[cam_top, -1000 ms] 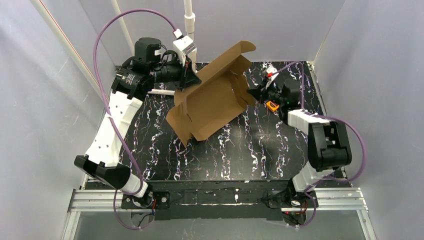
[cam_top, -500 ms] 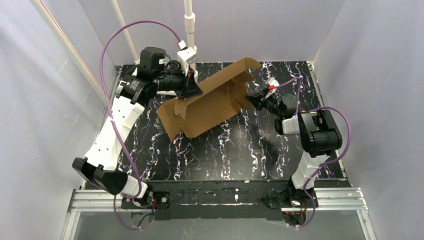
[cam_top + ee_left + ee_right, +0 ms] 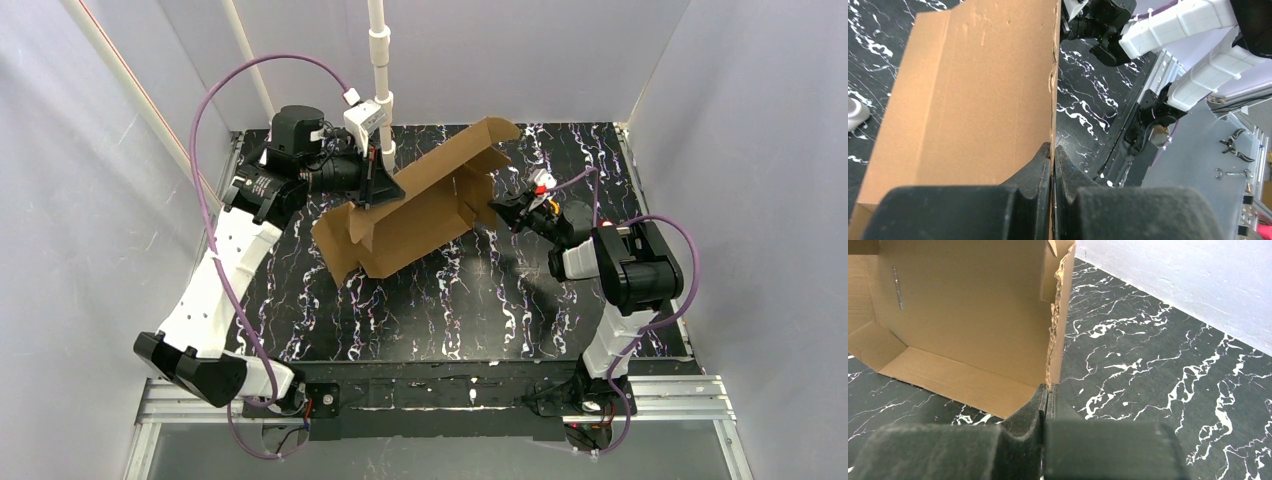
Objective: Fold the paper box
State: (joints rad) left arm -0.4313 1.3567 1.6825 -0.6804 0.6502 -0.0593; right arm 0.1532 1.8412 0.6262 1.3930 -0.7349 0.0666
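Note:
The paper box [image 3: 420, 205] is a brown cardboard blank, partly folded and held tilted above the middle of the black marbled table. My left gripper [image 3: 383, 188] is shut on its far-left edge; in the left wrist view the thin cardboard edge [image 3: 1053, 100] runs straight into the pinched left gripper [image 3: 1053, 150]. My right gripper [image 3: 497, 208] is shut on the box's right edge. The right wrist view shows the ragged cardboard edge [image 3: 1054, 330] clamped in the right gripper [image 3: 1048, 388], with the box's inner panels [image 3: 958, 315] open to the left.
A white pole [image 3: 379, 50] rises at the back behind the left arm. Its foot stands on the table behind the box. Grey walls close in the left, back and right sides. The right arm [image 3: 1158, 30] crosses the left wrist view.
Both arms shifted with the box: it swung lower over the table, its top flap flattening. The right arm dipped a little. Both grips held.

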